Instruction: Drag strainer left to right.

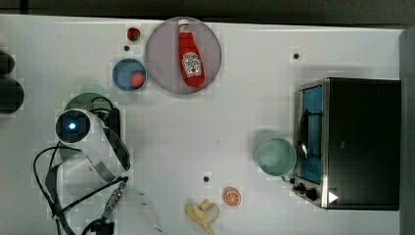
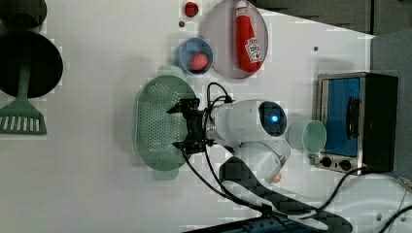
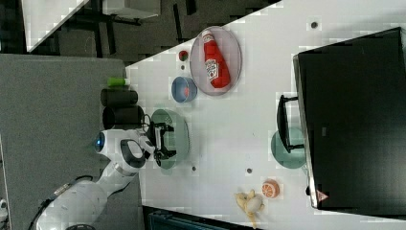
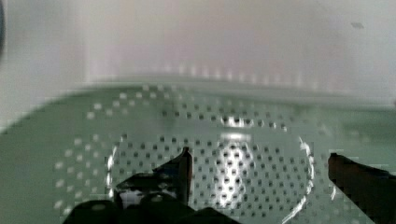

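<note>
The strainer [image 2: 158,124] is a pale green oblong colander with a perforated bottom, lying toward the left view's left on the white table. In the top view its rim [image 1: 83,100] shows from under my arm. My gripper [image 2: 173,127] hangs over the strainer's side nearer the arm, open, fingers spread wide and nothing between them. The wrist view looks into the strainer's holed bottom [image 4: 210,130], with my gripper [image 4: 259,158] standing just above it. In the right view the gripper [image 3: 168,141] sits over the strainer [image 3: 181,136].
A blue bowl [image 1: 129,75] holding a strawberry and a plate [image 1: 161,68] with a ketchup bottle lie beyond the strainer. A mint cup [image 1: 276,156] stands against the toaster oven [image 1: 352,142]. A banana [image 1: 203,213] and an orange slice [image 1: 232,197] lie by the front edge.
</note>
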`<state>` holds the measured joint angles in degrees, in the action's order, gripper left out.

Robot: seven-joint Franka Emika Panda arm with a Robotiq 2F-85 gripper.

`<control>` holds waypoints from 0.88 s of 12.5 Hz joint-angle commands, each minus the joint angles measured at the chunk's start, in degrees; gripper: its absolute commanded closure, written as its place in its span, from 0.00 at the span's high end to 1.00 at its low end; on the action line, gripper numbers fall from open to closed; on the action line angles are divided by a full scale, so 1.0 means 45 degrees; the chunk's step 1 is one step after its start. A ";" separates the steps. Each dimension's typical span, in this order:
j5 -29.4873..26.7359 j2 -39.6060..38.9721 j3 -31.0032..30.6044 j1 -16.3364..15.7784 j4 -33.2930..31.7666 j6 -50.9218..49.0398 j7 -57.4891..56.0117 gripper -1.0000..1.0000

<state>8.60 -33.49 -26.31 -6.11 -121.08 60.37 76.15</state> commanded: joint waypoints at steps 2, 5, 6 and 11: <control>0.0261 0.0105 0.0651 -0.0482 -0.0322 0.0450 0.0398 1.00; 0.0262 0.0119 0.1031 -0.0469 -0.0616 0.1245 0.0396 1.00; 0.0262 0.0145 0.1194 -0.0452 -0.0700 0.1365 0.0385 1.00; 0.0261 0.0584 0.1515 0.0012 -0.1246 0.1369 0.0359 1.00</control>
<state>10.23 -32.48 -21.05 -6.21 -126.90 66.19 76.99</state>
